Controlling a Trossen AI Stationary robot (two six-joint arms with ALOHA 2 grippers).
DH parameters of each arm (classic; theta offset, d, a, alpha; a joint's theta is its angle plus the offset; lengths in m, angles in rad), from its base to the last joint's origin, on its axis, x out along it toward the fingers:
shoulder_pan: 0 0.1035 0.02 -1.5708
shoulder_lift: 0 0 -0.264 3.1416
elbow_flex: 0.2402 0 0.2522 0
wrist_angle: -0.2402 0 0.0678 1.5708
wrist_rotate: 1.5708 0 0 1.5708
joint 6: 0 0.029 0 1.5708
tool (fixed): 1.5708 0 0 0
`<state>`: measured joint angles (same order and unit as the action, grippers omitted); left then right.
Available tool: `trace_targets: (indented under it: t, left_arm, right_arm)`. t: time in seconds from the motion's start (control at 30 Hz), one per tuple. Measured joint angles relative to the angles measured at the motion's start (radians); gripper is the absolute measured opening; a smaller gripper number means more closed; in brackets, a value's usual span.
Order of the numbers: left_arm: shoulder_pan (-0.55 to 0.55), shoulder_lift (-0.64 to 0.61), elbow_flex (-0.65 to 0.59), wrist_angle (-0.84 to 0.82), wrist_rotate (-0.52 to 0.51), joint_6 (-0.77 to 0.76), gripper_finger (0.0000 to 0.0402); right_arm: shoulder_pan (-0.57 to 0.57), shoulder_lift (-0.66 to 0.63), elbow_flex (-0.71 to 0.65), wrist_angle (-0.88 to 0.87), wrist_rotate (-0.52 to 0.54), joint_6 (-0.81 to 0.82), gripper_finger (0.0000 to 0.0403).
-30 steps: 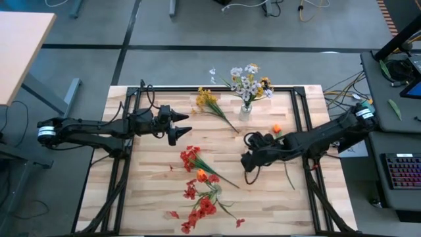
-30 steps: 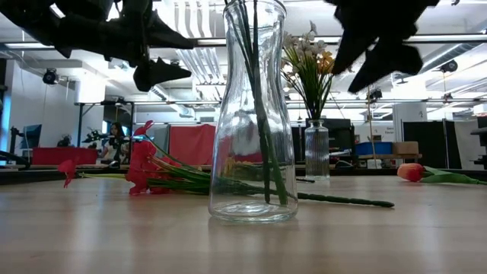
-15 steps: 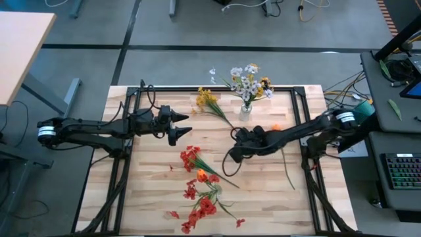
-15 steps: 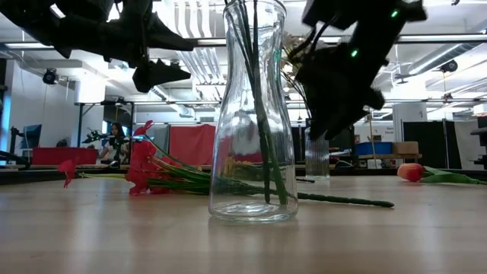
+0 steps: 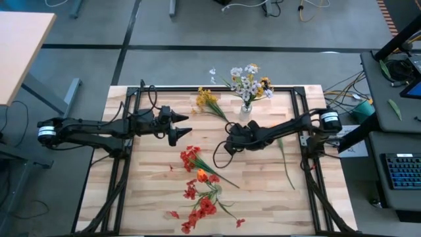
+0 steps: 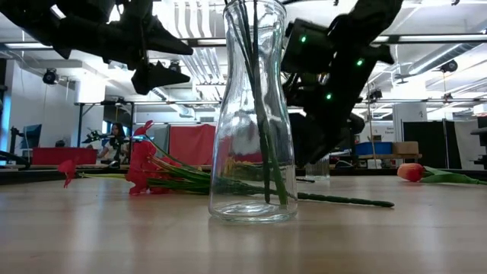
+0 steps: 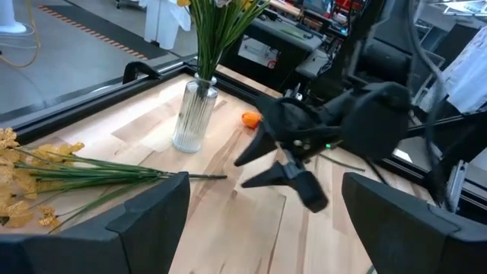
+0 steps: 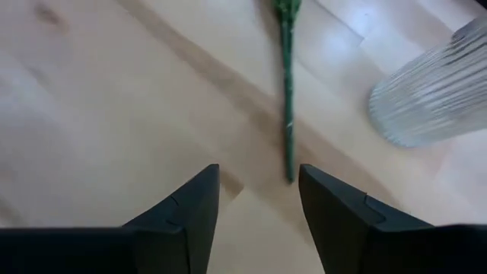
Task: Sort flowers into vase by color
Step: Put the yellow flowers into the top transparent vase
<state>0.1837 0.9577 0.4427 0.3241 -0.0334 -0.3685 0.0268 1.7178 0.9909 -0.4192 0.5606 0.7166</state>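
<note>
right tool — spread, empty | yellow flowers' stem end below | left tool — spread

Right gripper hemmed in
Vase at 1 o'clock, red flowers at 7; bare table at 5.

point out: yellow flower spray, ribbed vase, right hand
yellow flower spray (image 5: 206, 100), high view, on the blossoms.
ribbed vase (image 7: 193, 116), left wrist view, on its glass body.
right hand (image 8: 257, 199), right wrist view, between its open fingertips.
</note>
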Motion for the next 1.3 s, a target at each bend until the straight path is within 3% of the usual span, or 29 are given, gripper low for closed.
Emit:
trace_targets:
  t: [0.23,0.4,0.83,1.03,1.3]
  left_arm:
    - [0.000,0.001,0.000,0.001,0.000,0.000,0.0327]
    - [0.000,0.002,0.000,0.001,0.000,0.005,0.0327]
    - [0.000,0.004,0.000,0.006,0.000,0.008,0.0327]
    - [0.000,0.004,0.000,0.006,-0.001,0.008,0.0327]
    - [0.000,0.004,0.000,0.005,-0.001,0.008,0.0327]
  right_arm:
    - [-0.063,0.006,-0.010,0.037,-0.012,-0.061,0.0152]
    - [-0.099,0.006,-0.052,0.148,-0.106,-0.100,0.0141]
    - [-0.159,0.006,-0.136,0.278,-0.163,-0.107,0.0139]
    - [-0.170,0.002,-0.167,0.313,-0.224,-0.107,0.0102]
    - [-0.134,-0.012,-0.167,0.267,-0.297,-0.084,0.0017]
